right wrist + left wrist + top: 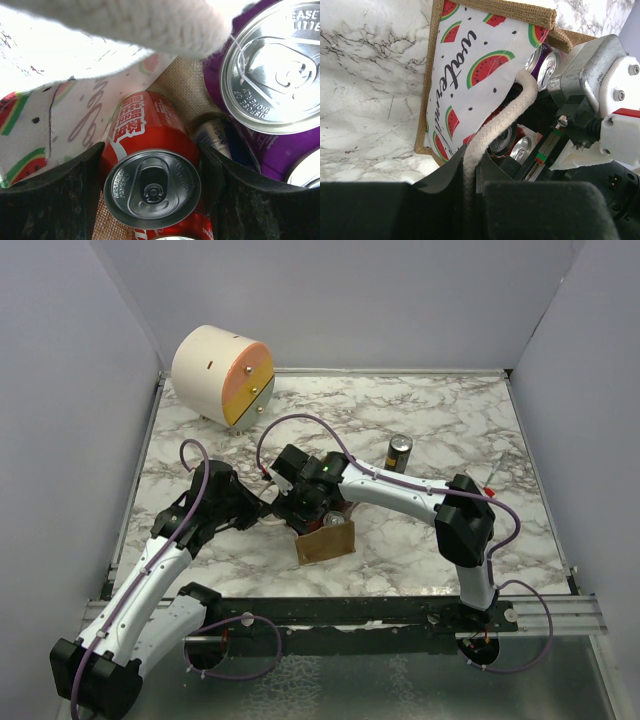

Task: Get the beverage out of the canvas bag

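The canvas bag [322,545] sits on the marble tabletop [450,410] between the two arms, its mouth turned up towards the right arm. Inside it, the red can [152,187] stands on end with its lid facing straight into the right wrist camera. Its long axis therefore runs along the line the right fingers [55,200] reach in on, with the body leaning a little away.

Those fingers are drawn in to the can's width, one on each side just below the rim, with their inner faces against it. It looks like a grip already made rather than a loose straddle.

The left fingers [520,205] are pinched on the white rope handle [490,135], which runs into the slot between them, so this arm is steadying the bag by its handle.

The right arm is plainly the one placed to lift. The pull probably needs to go back along the can's own axis and out through the mouth. A purple can [272,65] stands just beside the red one, with a smaller can [215,135] wedged between them. The rope handle also crosses above the lid in the right wrist view, so a slanted pull could catch on either.

A dark can [400,452] stands upright on the tabletop, well apart from the bag.
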### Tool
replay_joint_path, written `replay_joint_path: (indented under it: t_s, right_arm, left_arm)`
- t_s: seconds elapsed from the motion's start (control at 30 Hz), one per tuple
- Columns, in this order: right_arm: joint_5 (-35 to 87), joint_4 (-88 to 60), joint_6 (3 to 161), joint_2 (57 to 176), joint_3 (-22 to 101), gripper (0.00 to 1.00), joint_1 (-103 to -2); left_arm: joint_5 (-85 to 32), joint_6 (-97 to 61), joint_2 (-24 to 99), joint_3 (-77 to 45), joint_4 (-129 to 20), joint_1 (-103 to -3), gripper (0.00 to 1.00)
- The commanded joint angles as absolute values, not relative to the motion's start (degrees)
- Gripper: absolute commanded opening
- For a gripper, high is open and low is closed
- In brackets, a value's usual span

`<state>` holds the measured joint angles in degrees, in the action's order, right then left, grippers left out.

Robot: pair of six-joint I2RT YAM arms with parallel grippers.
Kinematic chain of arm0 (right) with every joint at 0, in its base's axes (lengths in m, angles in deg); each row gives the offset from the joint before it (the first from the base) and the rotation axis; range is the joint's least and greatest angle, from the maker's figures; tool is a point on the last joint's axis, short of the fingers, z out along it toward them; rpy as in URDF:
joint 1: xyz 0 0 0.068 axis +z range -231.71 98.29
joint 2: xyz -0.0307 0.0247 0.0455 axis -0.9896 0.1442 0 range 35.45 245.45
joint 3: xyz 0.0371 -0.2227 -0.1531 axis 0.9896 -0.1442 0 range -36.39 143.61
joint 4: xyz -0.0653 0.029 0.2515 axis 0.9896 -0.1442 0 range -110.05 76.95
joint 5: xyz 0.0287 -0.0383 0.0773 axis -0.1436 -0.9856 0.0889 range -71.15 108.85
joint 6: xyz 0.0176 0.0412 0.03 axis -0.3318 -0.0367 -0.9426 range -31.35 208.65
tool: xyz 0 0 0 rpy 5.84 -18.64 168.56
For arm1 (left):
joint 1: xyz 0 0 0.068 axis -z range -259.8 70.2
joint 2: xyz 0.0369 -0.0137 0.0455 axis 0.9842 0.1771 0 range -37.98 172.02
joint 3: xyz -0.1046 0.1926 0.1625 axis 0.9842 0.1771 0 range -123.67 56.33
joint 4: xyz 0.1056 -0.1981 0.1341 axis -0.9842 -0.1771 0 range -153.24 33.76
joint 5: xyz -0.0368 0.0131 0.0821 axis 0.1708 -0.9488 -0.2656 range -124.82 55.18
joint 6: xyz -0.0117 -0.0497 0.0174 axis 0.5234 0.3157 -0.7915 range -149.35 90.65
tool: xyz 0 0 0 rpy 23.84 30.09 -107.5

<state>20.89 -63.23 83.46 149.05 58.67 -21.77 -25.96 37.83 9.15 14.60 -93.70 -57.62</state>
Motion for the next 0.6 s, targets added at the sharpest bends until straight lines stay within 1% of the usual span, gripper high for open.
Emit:
replay_joint_path:
  t_s: [0.0,0.1,0.2,0.27,0.4,0.57]
  right_arm:
    - [22.6,-61.6,82.7,148.3,58.6,0.57,-21.1]
    - [22.5,-61.6,82.5,146.2,59.6,0.50,-21.1]
    - [22.5,-61.3,82.1,143.6,60.2,0.38,-21.1]
    - [22.5,-60.7,82.1,141.6,60.0,0.32,-21.1]
    - [21.3,-60.4,82.0,137.9,60.0,0.27,-21.1]
    - [19.1,-59.8,81.8,133.7,60.1,0.24,-21.1]
  left_arm:
    - [-25.8,38.7,8.0,15.0,-92.9,-57.6,0.00]
    - [-25.9,38.8,7.9,15.1,-92.9,-57.6,0.00]
    - [-26.1,38.8,8.1,14.9,-93.1,-57.6,0.00]
    - [-26.2,38.7,8.4,14.7,-93.0,-57.6,0.00]
    - [-26.3,38.5,8.8,14.6,-93.0,-57.6,0.00]
    - [-26.2,38.2,9.6,14.4,-92.7,-57.6,0.00]
